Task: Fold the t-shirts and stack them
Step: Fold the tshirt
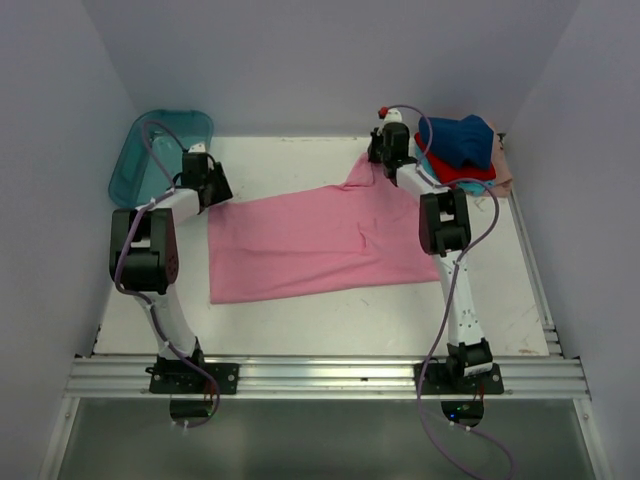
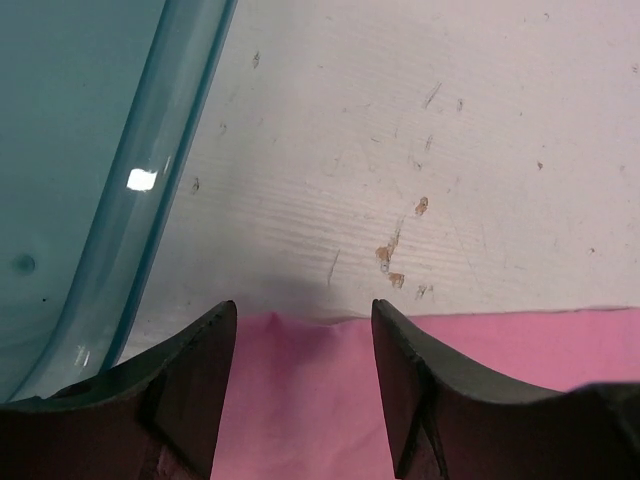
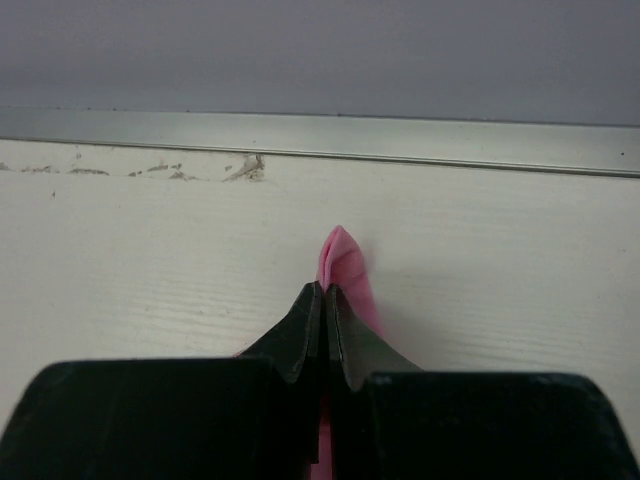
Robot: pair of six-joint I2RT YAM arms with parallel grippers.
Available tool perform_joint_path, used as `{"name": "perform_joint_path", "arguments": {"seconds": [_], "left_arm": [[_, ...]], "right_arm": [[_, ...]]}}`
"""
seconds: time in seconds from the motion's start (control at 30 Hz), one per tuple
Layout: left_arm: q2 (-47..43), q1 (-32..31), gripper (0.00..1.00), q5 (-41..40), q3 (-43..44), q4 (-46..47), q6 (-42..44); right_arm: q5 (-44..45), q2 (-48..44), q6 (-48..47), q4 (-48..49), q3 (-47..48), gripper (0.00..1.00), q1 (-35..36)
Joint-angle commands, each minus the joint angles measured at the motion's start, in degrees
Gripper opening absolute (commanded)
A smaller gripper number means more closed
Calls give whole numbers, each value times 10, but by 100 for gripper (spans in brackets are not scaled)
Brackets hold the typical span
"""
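Top external view: pink t-shirt (image 1: 310, 245) lay spread across centre of counter (image 1: 300, 330), far right corner raised. Right gripper (image 3: 325, 292) was clenched on that pink corner. Left gripper (image 2: 305, 320) stood with jaws apart, straddling far left hem, gripping nothing. Folded stack (image 1: 462, 145) sat at far right corner. Recommended: grasp left hem deep, match right corner height, tension cloth evenly before folding, keep clear of tub (image 1: 150, 150).

From my station I can read no text, label, brand or number anywhere, the pink t-shirt (image 1: 300, 245) included.
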Motion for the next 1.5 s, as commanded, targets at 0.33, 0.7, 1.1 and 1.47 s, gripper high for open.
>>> {"name": "perform_joint_path", "arguments": {"seconds": [0.33,0.7,1.1,1.47], "left_arm": [[-4,-1,61,-47,17,-3,15],[24,-1,61,-59,34,-18,10],[31,-1,61,-64,43,-16,8],[93,0,66,-48,106,-1,17]], "right_arm": [[60,-131,-22,42,-176,0,-25],[94,-172,-39,39,-222,0,-45],[114,-215,-50,45,-248,0,-72],[80,-205,-34,40,-239,0,-73]]}}
